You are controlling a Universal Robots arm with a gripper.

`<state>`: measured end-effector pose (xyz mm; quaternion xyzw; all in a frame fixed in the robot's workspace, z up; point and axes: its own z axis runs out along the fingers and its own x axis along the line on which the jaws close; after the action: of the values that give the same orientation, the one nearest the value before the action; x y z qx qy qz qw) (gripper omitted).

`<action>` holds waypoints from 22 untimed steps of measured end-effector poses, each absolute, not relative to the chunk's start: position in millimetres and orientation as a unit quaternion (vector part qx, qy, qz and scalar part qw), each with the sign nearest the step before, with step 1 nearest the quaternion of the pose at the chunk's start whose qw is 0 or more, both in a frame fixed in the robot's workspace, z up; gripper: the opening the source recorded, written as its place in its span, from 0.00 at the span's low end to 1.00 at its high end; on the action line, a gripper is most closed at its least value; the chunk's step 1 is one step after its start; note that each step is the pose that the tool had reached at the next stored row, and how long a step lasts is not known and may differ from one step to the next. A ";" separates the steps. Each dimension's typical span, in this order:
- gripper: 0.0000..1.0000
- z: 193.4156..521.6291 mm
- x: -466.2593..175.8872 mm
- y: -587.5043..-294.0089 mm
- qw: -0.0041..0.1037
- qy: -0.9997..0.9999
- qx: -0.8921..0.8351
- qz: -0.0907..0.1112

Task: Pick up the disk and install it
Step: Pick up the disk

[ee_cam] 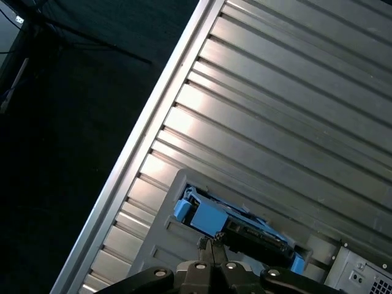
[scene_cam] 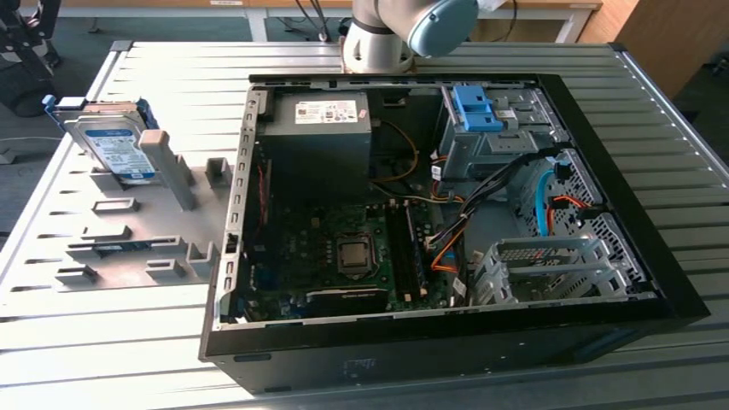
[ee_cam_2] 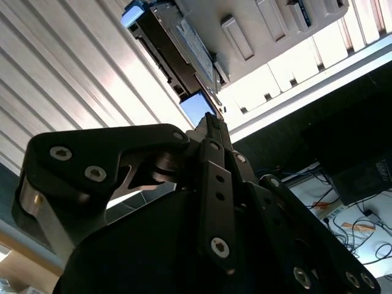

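Observation:
The disk (scene_cam: 114, 141) stands on edge in a grey slotted holder (scene_cam: 137, 248) at the exterior view's left, its white-and-blue label facing out and blue bracket on its edges. In both wrist views the disk (ee_cam_2: 184, 43) (ee_cam: 239, 229) lies some way beyond my gripper's tips. My gripper (ee_cam_2: 211, 122) (ee_cam: 211, 242) is shut, its black fingers meeting in a point with nothing between them, apart from the disk. The arm (scene_cam: 387, 34) hangs over the table's far side, behind the open computer case (scene_cam: 672, 299).
The open case holds a grey power supply box (scene_cam: 319, 128), a bare blue latch (scene_cam: 473, 107) on a drive bay, a metal drive cage (scene_cam: 547, 265), cables and a mainboard. The ribbed metal table (scene_cam: 102, 342) ends at an edge (ee_cam: 141, 159) with dark floor beyond.

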<state>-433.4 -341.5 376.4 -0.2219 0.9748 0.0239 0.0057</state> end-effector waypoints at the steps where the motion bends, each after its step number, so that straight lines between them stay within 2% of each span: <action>1: 0.11 376.4 -433.4 -341.5 0.006 0.975 -0.222 0.024; 22: 0.11 376.4 -433.4 -341.5 0.005 0.968 -0.250 0.024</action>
<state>-433.4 -341.5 376.4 -0.2499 0.9680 0.0241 0.0050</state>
